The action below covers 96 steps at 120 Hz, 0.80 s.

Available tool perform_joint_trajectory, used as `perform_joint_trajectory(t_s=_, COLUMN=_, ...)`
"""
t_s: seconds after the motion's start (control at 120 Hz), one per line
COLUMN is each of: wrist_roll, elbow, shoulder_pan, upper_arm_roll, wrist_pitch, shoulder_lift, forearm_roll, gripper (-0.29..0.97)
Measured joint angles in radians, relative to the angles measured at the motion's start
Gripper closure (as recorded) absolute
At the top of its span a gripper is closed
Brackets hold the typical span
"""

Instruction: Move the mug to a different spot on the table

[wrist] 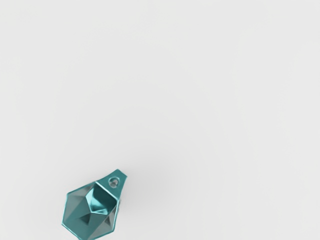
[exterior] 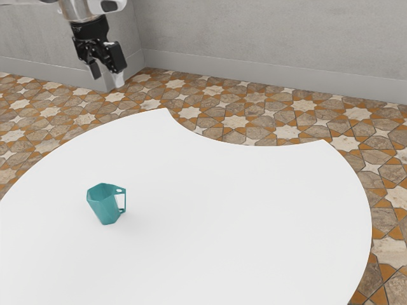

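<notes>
- So, exterior view: nothing of the task looks done yet. The teal mug (exterior: 106,203) stands upright on the white table (exterior: 241,210), handle toward the exterior view's right, untouched.
- Gripper (exterior: 107,70) hangs high near the back wall, well apart from the mug, fingers spread with nothing between them.
- Left to do, as I judge it: reach, descent, grasp, carry and set-down, which is the whole job.
- Room: the mug sits in the table's part toward the exterior view's left, and a broad bare surface runs off to the exterior view's right and toward the near side.
- Edges: the far rim curves inward in a notch over the tiled floor (exterior: 267,121). Best avoid setting down close to it.
- Wrist view: the mug (wrist: 92,210) shows from above, its faceted hollow open, the handle with a small hole pointing out from the rim.
- Table (wrist: 175,90) lies plain white all around the mug, no edge close by.
</notes>
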Motion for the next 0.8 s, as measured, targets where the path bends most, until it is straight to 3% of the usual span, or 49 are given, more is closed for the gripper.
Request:
perform_joint_trajectory(t_s=0.117, wrist_roll=-0.014, elbow=-0.026, shoulder_pan=0.002, upper_arm_roll=-0.007, wrist_pitch=-0.002, shoulder_lift=-0.019, forearm_roll=-0.001, gripper=0.02)
perform_joint_trajectory(t_s=0.25, wrist_roll=-0.027, elbow=-0.209, shoulder_pan=0.001, upper_arm_roll=-0.008, wrist_pitch=0.018, shoulder_lift=-0.108, forearm_roll=0.024, gripper=0.02)
perform_joint_trajectory(t_s=0.4, wrist_roll=-0.038, elbow=-0.365, shoulder_pan=0.012, upper_arm_roll=-0.010, wrist_pitch=0.078, shoulder_lift=-0.113, forearm_roll=0.045, gripper=0.02)
perform_joint_trajectory(t_s=0.8, wrist_roll=0.058, elbow=-0.477, shoulder_pan=0.010, upper_arm_roll=-0.014, wrist_pitch=0.353, shoulder_lift=0.065, forearm_roll=0.086, gripper=0.02)
